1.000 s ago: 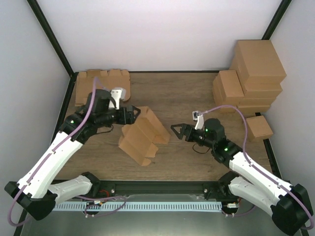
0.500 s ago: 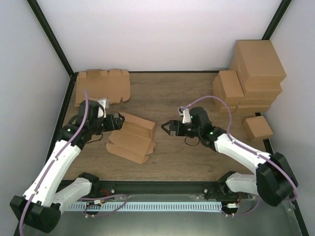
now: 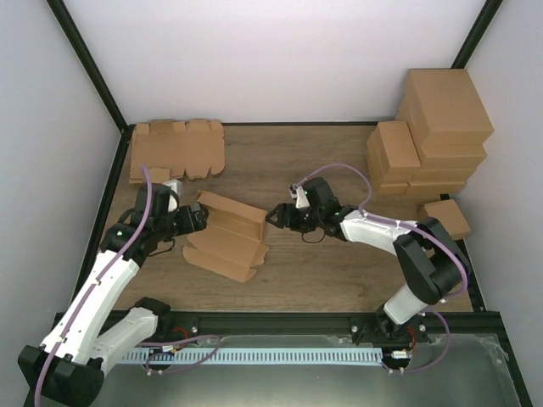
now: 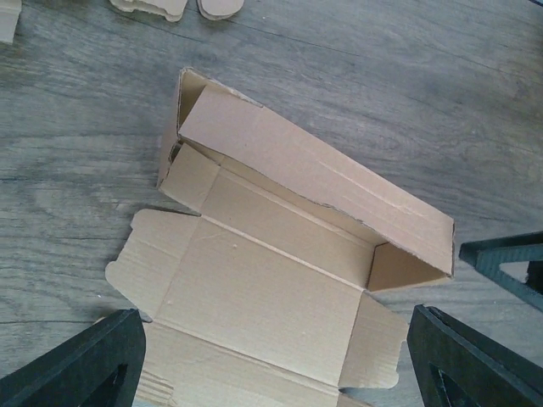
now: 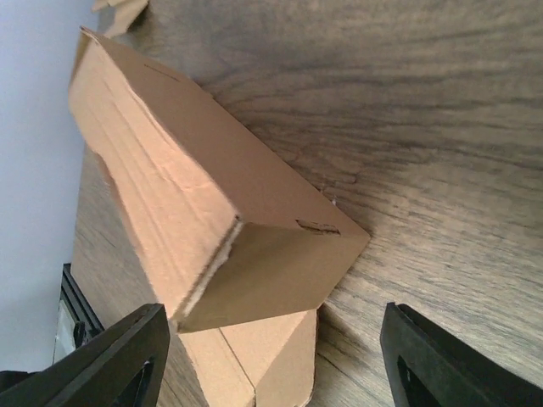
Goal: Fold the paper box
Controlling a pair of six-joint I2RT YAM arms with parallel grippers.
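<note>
Left gripper (image 3: 200,218) at nine o'clock, right gripper (image 3: 274,217) at three, both spread wide, flank the paper box (image 3: 227,235), probably to fold it.

Pair of table-mounted arms, white shells over black joints.
Left arm (image 3: 92,292) and right arm (image 3: 377,231): smooth white link covers, black joint housings, black base blocks. Lilac cable (image 3: 146,188) looped loose along each arm up to the wrist. Small white camera block (image 3: 299,193) at each wrist. Left gripper (image 3: 202,219) and right gripper (image 3: 273,217): matte black, two angular wedge-shaped fingers (image 4: 81,373) apiece, with recessed panels in the sides.
</note>
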